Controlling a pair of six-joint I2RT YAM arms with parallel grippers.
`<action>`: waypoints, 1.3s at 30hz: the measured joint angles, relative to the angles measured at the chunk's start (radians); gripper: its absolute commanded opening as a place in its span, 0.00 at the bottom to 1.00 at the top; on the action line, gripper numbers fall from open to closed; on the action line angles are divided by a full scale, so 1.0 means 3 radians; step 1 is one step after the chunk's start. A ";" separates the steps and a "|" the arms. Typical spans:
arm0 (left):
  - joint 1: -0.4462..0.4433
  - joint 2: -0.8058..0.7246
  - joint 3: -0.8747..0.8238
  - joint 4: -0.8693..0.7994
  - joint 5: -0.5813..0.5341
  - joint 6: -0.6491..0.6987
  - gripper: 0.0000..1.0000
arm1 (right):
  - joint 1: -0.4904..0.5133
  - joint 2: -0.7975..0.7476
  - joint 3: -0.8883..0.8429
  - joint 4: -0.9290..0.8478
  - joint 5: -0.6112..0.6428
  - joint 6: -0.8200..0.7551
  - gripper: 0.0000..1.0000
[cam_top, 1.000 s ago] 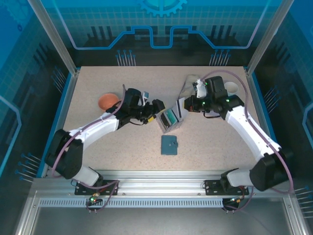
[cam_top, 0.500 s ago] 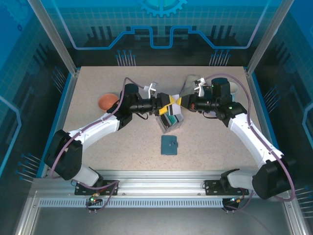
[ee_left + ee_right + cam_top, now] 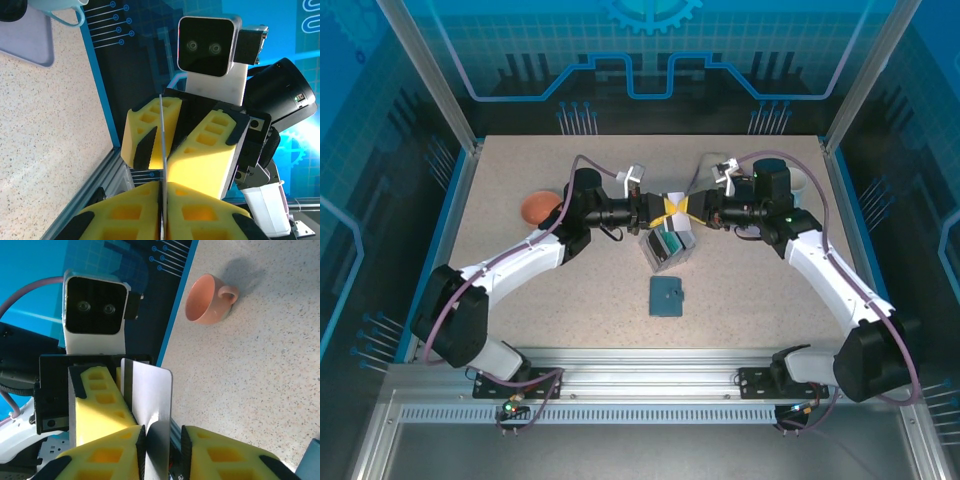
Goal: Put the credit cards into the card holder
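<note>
Above the middle of the table my left gripper (image 3: 658, 210) and right gripper (image 3: 682, 210) meet tip to tip. In the left wrist view the left gripper (image 3: 162, 187) is shut on a thin credit card (image 3: 161, 150) seen edge-on. The right gripper's fingers (image 3: 205, 150) stand spread on either side of it. In the right wrist view the silvery card (image 3: 150, 395) stands between the pads of the right gripper (image 3: 163, 432) with a gap beside it. The left gripper's fingers (image 3: 97, 400) clamp its far end. The slate-blue card holder (image 3: 667, 296) lies shut nearer the front.
Right under the grippers a small grey tray (image 3: 650, 257) holds more cards, one teal (image 3: 670, 241). An orange cup (image 3: 540, 208) stands upright at the left. A pale cup (image 3: 798, 180) and a grey mat (image 3: 710, 170) sit at the back right.
The two grippers came together over the tray. The left jaws closed on the card that the right gripper carried, and the right jaws have parted.
</note>
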 measured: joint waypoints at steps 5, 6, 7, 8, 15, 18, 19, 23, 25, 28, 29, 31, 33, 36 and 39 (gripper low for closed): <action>0.0000 0.0010 0.0000 0.0013 0.0000 -0.0051 0.18 | -0.0015 0.0008 0.0000 0.0020 -0.0042 -0.0042 0.10; 0.0000 0.0014 0.0000 0.0023 0.0001 -0.0066 0.21 | -0.0023 0.0008 0.0000 0.0022 -0.0065 -0.0051 0.09; -0.0001 0.0018 0.0000 0.0036 0.0003 -0.0100 0.22 | -0.0034 0.0008 0.0000 0.0019 -0.0070 -0.0065 0.10; -0.0003 0.0020 0.0000 0.0053 0.0004 -0.0112 0.22 | -0.0043 0.0008 0.0000 0.0011 -0.0078 -0.0069 0.09; -0.0006 0.0025 0.0000 0.0159 0.0001 -0.0197 0.18 | -0.0131 0.0008 -0.0008 -0.0045 -0.0174 -0.0111 0.14; -0.0006 0.0025 0.0000 0.0161 0.0000 -0.0197 0.16 | -0.0168 0.0006 -0.0014 -0.0055 -0.0186 -0.0113 0.14; -0.0005 0.0025 0.0000 0.0161 0.0000 -0.0197 0.16 | -0.0175 0.0006 -0.0019 -0.0055 -0.0187 -0.0114 0.14; 0.0006 0.0025 -0.0003 0.0156 0.0000 -0.0197 0.14 | -0.0202 -0.0003 -0.0051 -0.0061 -0.0188 -0.0112 0.11; 0.0010 0.0028 -0.0008 0.0149 0.0000 -0.0197 0.12 | -0.0207 -0.0010 -0.0061 -0.0047 -0.0201 -0.0109 0.08; 0.0017 0.0048 -0.0009 0.0126 0.0000 -0.0197 0.04 | -0.0224 -0.0029 -0.0069 -0.0027 -0.0214 -0.0099 0.05; 0.0019 0.0056 -0.0009 0.0130 0.0000 -0.0203 0.05 | -0.0226 -0.0034 -0.0071 -0.0027 -0.0211 -0.0098 0.05; 0.0019 0.0057 -0.0010 0.0131 -0.0001 -0.0209 0.16 | -0.0234 -0.0034 -0.0071 -0.0034 -0.0215 -0.0099 0.04; 0.0019 0.0058 -0.0010 0.0118 -0.0004 -0.0206 0.35 | -0.0234 -0.0041 -0.0072 -0.0055 -0.0214 -0.0100 0.03; 0.0019 0.0056 -0.0006 0.0014 -0.0015 -0.0123 0.55 | -0.0234 -0.0067 -0.0106 -0.0141 -0.0141 -0.0118 0.04; 0.0019 0.0018 0.0019 -0.0524 -0.0159 0.0142 0.67 | -0.0228 -0.0131 -0.0125 -0.0511 0.0197 -0.0301 0.04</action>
